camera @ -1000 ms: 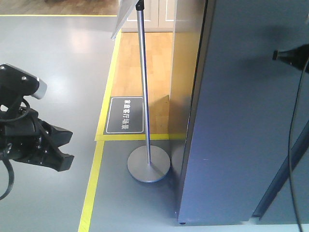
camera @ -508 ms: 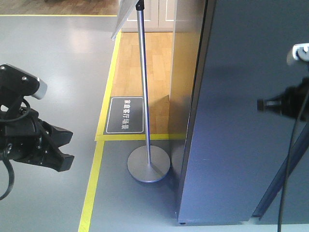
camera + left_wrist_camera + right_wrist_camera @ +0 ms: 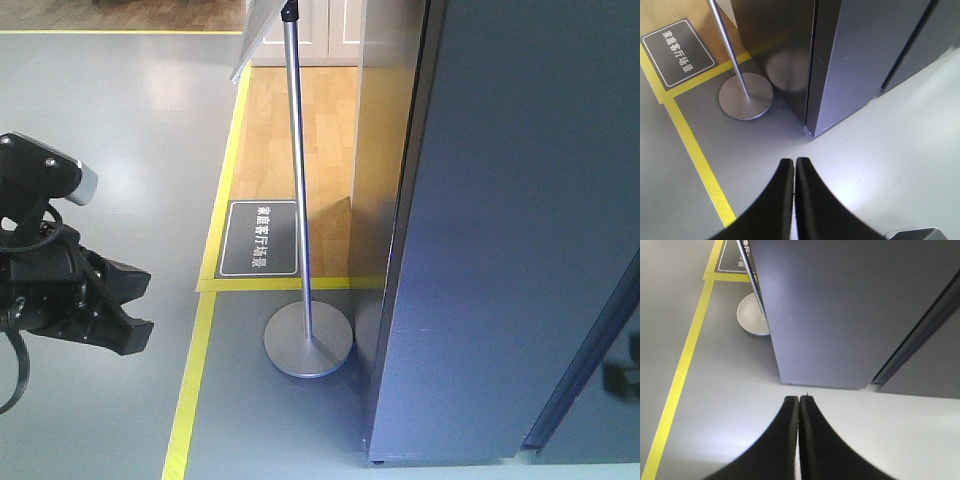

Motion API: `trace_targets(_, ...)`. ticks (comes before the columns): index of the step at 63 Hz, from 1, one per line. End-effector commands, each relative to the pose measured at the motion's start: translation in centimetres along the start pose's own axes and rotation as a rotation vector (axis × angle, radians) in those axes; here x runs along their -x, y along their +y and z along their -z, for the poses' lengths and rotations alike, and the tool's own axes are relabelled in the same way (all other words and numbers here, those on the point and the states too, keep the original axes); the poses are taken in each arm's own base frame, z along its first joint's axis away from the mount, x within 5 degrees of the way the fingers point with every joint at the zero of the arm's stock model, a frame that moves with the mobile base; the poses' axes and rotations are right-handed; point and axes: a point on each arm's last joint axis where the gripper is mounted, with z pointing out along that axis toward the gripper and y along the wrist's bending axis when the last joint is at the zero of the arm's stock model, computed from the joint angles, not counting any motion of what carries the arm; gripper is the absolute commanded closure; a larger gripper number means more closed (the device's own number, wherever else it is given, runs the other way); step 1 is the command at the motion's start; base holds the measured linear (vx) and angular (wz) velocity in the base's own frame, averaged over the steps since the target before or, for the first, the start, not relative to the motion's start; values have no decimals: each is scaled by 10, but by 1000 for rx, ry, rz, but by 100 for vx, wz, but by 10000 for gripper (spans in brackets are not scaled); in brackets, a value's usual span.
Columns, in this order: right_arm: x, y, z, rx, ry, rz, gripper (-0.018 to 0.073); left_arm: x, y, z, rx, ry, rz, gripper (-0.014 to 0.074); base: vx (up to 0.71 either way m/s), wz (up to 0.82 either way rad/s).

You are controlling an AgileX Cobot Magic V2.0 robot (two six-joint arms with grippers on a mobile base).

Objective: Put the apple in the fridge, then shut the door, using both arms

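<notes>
Fridge (image 3: 500,250): one tall dark grey cabinet, standing on the grey floor at the right of the front view; its outer face is plain and matte, with no handle in sight.
Door (image 3: 860,55): one dark grey panel, flush with the fridge body; only a thin dark seam shows along its edge, so it looks closed.
Apple: not in sight in any view.
Left gripper (image 3: 794,170): its two black fingers are pressed together with nothing between them, hanging above the grey floor well to the left of the fridge.
Right gripper (image 3: 799,407): two black fingers likewise pressed tight on nothing, pointing at the bottom edge of the fridge face.
Left arm (image 3: 60,290): one black jointed arm with cabling and a grey-capped block on top, at the left edge of the front view, well apart from the fridge.
Sign stand (image 3: 300,200): one silver pole on a round metal base, just beside the fridge's left side.
Floor plate (image 3: 259,238): one dark rectangle with white characters, lying on the wooden strip.
Yellow tape (image 3: 195,370): lines framing the wooden strip and running down the grey floor.
</notes>
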Motion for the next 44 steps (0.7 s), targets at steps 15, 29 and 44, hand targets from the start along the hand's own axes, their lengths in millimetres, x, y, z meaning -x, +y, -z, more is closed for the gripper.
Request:
trace_targets(15, -41, -3, 33, -30, -31, 22, 564, 12, 0, 10, 7, -92, 9, 603, 0, 0)
trace_targets(29, -48, 0, 44, 0, -81, -3, 564, 12, 0, 10, 7, -92, 9, 603, 0, 0)
trace_targets(44, -48, 0, 45, 2, -83, -4, 564, 12, 0, 10, 7, -92, 9, 603, 0, 0)
